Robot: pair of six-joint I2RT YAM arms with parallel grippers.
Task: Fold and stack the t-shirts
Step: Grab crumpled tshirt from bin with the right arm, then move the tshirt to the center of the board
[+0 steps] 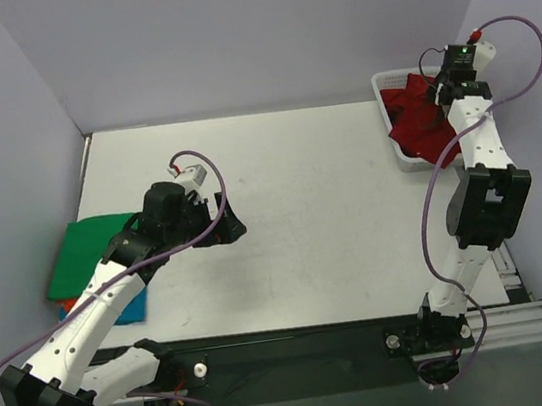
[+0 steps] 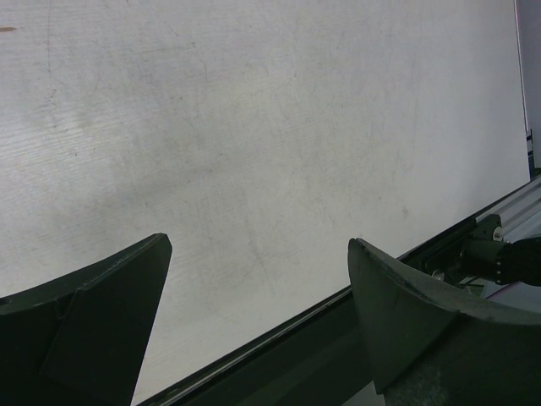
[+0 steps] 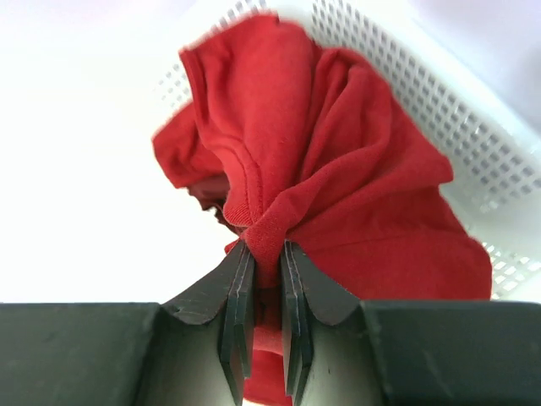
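Note:
A dark red t-shirt (image 1: 419, 120) hangs bunched over the white mesh basket (image 1: 383, 82) at the far right. My right gripper (image 1: 440, 90) is shut on a fold of it; in the right wrist view the red t-shirt (image 3: 338, 169) is pinched between the closed gripper (image 3: 268, 254). A folded green t-shirt (image 1: 89, 255) lies at the table's left edge on top of an orange (image 1: 66, 308) and a blue one (image 1: 132, 307). My left gripper (image 1: 221, 220) is open and empty over the bare table; in the left wrist view it (image 2: 258, 258) holds nothing.
The white table (image 1: 311, 197) stretches between the shirt stack and the basket. Grey walls close the back and sides. The black rail (image 1: 301, 345) with the arm bases runs along the near edge, also in the left wrist view (image 2: 279, 347).

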